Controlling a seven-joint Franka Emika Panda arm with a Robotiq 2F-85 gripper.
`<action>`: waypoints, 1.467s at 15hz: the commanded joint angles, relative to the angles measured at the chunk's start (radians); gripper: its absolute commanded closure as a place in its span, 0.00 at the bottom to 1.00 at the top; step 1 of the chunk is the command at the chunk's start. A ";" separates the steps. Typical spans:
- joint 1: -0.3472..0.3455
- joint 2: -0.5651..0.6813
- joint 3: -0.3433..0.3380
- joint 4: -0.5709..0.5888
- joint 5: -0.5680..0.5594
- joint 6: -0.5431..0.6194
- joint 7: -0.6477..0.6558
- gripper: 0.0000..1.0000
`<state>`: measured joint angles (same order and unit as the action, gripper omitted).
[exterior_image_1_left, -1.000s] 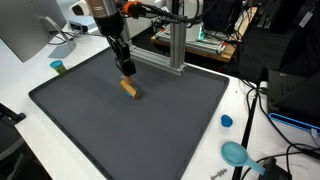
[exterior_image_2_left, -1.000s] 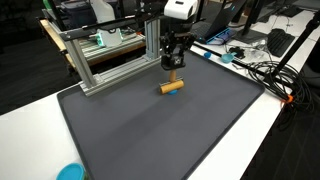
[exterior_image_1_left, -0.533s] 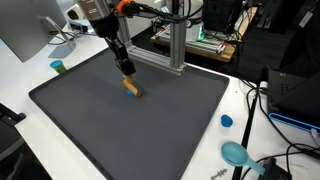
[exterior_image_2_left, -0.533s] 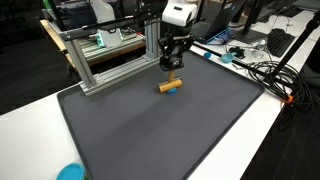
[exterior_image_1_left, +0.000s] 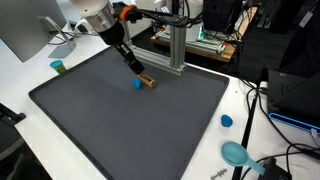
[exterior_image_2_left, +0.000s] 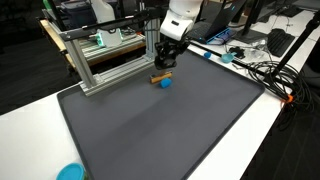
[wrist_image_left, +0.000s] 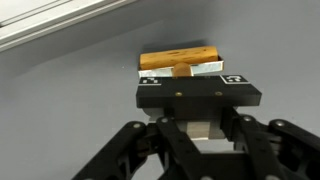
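My gripper hangs over the far part of the dark grey mat, close to the aluminium frame. It is shut on a short wooden stick. In both exterior views the stick sits just below the fingers, at or barely above the mat. In the wrist view the stick lies crosswise just beyond the gripper, with a tan stub of it between the two fingers.
An aluminium frame stands along the mat's far edge, right behind the gripper. On the white table lie a green tub, a blue cap, a teal object and cables.
The gripper has moved toward the aluminium frame and turned, taking the wooden stick along. A separate blue lump on the mat now shows more fully; before, the stick partly hid it.
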<state>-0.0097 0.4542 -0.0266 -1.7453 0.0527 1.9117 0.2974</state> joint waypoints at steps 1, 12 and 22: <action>0.002 0.038 -0.003 -0.003 0.025 0.044 -0.017 0.78; 0.028 -0.145 0.007 -0.099 -0.020 0.137 -0.105 0.78; 0.026 -0.135 -0.011 -0.081 -0.036 0.219 -0.068 0.78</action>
<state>0.0182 0.3039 -0.0313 -1.8101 0.0250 2.0894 0.2081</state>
